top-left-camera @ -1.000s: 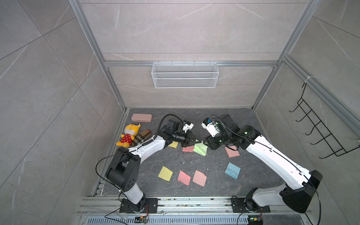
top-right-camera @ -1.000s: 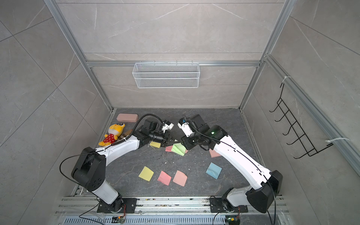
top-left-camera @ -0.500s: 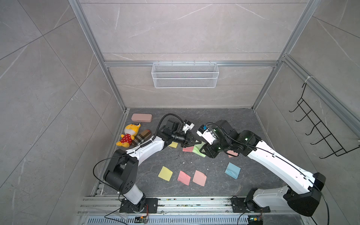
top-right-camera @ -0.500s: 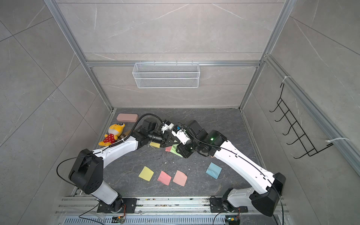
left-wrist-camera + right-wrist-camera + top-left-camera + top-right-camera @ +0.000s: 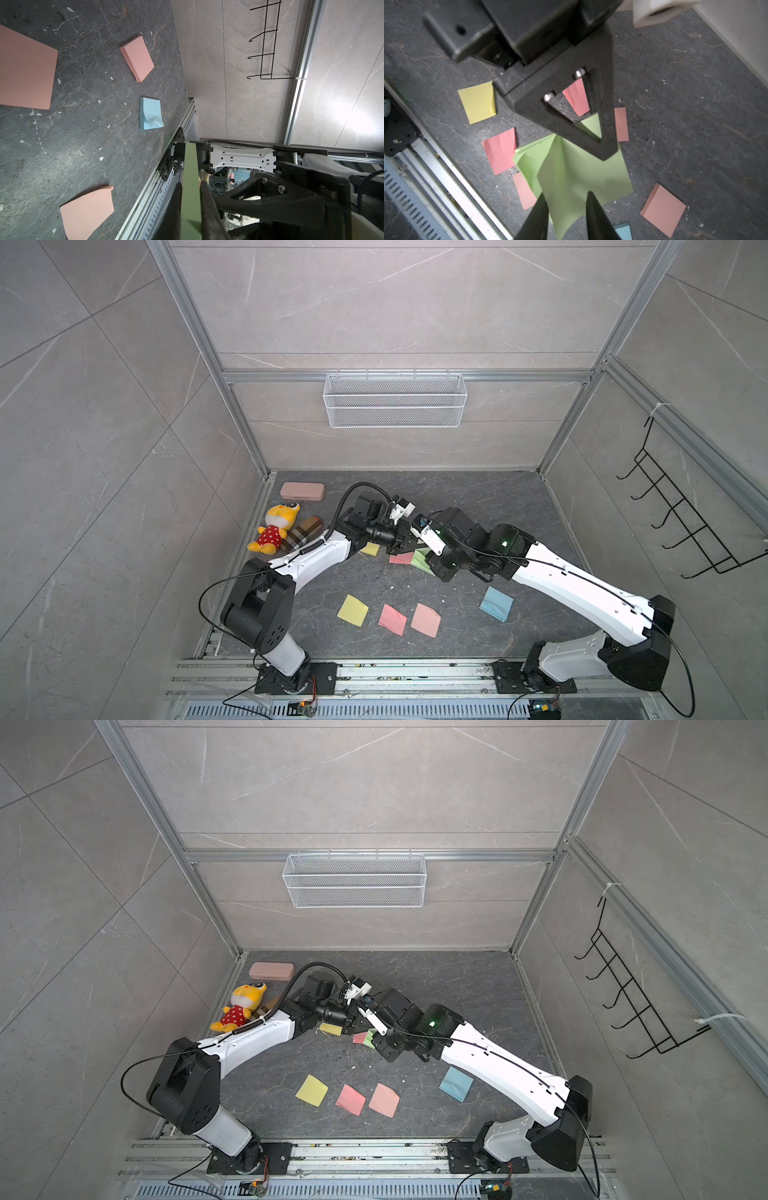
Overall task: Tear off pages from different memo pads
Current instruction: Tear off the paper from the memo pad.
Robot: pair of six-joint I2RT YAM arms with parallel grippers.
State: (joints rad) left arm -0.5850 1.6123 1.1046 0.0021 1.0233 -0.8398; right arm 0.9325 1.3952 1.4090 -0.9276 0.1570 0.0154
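Note:
My left gripper [image 5: 400, 548] [image 5: 191, 184] is shut on a green memo pad [image 5: 419, 558] [image 5: 189, 166], held off the floor by its edge. My right gripper [image 5: 435, 568] [image 5: 565, 196] meets it from the opposite side. Its fingers stand open on either side of a green page [image 5: 560, 187] that has lifted off the pad [image 5: 602, 178]. Loose yellow [image 5: 352, 610], pink [image 5: 392, 619] and salmon [image 5: 425, 619] pages lie near the front. A blue pad [image 5: 496, 603], a yellow pad [image 5: 370, 548] and a pink pad [image 5: 401, 558] rest on the floor.
A pink case [image 5: 302, 491] and a plush toy [image 5: 276, 529] lie at the back left. A wire basket [image 5: 395, 400] hangs on the back wall and a hook rack [image 5: 681, 522] on the right wall. A salmon pad [image 5: 138, 60] lies under the right arm.
My right gripper has moved left and down onto the green pad, and its jaws have narrowed around the page. The left gripper has kept its hold and hardly moved.

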